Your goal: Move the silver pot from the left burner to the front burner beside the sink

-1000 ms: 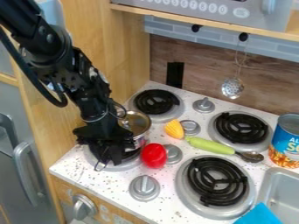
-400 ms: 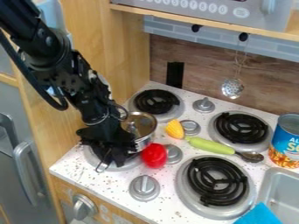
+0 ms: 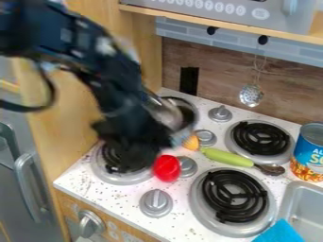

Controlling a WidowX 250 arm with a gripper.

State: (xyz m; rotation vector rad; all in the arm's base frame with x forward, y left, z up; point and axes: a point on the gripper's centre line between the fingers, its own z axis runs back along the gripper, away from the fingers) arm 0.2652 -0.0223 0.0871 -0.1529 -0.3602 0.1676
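Hanging beside red toy [image 3: 166, 168], claw [image 3: 131, 163] open or closed, can't tell; sideways swing could roll toy or tip pot [image 3: 169, 115].

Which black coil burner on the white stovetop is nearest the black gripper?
The black coil burner at the picture's lower left; the black gripper partly hides it, while the other three look farther away.

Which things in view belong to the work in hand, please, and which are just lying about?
In hand, it seems:
claw
silver pot, close by it

Just about:
red object
yellow object
green-handled spoon
standing can
hanging skimmer
blue item
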